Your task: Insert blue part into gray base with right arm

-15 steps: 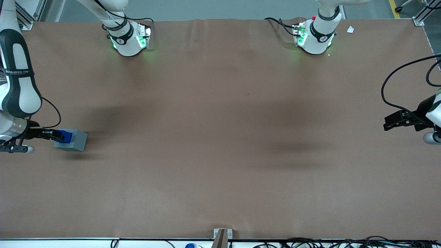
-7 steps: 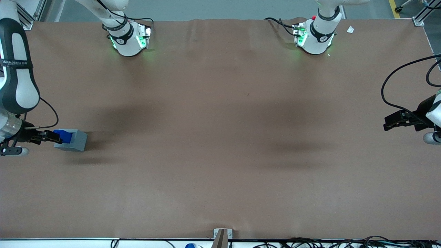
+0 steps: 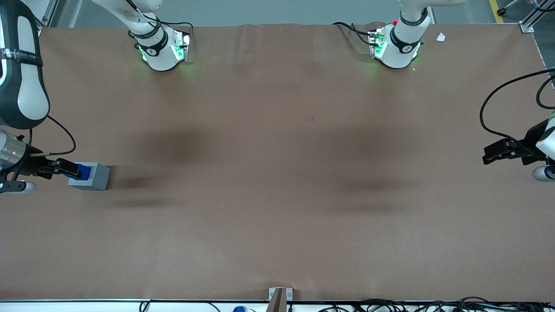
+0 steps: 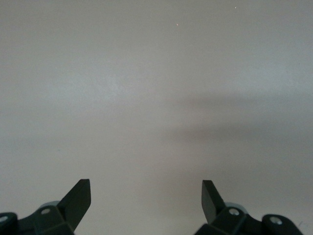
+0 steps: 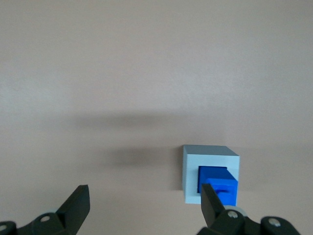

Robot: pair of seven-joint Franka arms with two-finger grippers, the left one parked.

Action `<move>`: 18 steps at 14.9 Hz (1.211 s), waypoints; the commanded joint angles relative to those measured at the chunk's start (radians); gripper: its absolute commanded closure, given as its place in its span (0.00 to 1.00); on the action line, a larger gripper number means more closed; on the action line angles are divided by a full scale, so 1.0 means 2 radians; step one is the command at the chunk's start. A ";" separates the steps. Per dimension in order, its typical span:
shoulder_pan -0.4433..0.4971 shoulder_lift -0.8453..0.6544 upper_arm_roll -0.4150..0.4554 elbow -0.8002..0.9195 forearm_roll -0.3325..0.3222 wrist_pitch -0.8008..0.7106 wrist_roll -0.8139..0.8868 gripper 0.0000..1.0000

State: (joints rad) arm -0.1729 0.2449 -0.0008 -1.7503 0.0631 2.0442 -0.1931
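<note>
We see the gray base [image 3: 89,176] sitting on the brown bench [image 3: 277,195], way over toward the working arm's end. The blue part [image 3: 83,171] stands in the socket in the base's top face, w/ its upper portion sticking up above the rim. In the right wrist view the blue part [image 5: 218,185] sits inside the lighter rim of the gray base [image 5: 190,169], a narrower raised step showing on its top end.

The right arm [image 3: 19,86] hangs over the bench edge at that same end, its claw [image 3: 60,167] just beside the blue part on the side away from the parked arm. From the front view we can't tell whether the claw tips touch the part or just overlap it. In the right wrist view the claw [image 5: 146,205] is spread wide, nothing between the fingers [image 5: 78,203]; the blue part lies right by one finger, not between the two. So the claw is spread and holds nothing.

Base throws a soft shadow on the bench toward the parked arm's end.
</note>
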 commanded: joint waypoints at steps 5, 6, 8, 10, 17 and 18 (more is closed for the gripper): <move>0.042 -0.055 -0.002 -0.003 0.003 -0.035 0.066 0.00; 0.043 -0.062 -0.002 -0.002 0.003 -0.039 0.067 0.00; 0.048 -0.074 -0.001 0.002 0.002 -0.050 0.067 0.00; 0.051 -0.078 -0.002 0.024 -0.001 -0.076 0.067 0.00; 0.063 -0.079 0.003 0.124 -0.033 -0.187 0.107 0.00; 0.062 -0.079 0.003 0.135 -0.032 -0.197 0.107 0.00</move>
State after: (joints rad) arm -0.0584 0.0893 0.0042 -1.5320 0.0158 1.6996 -0.0122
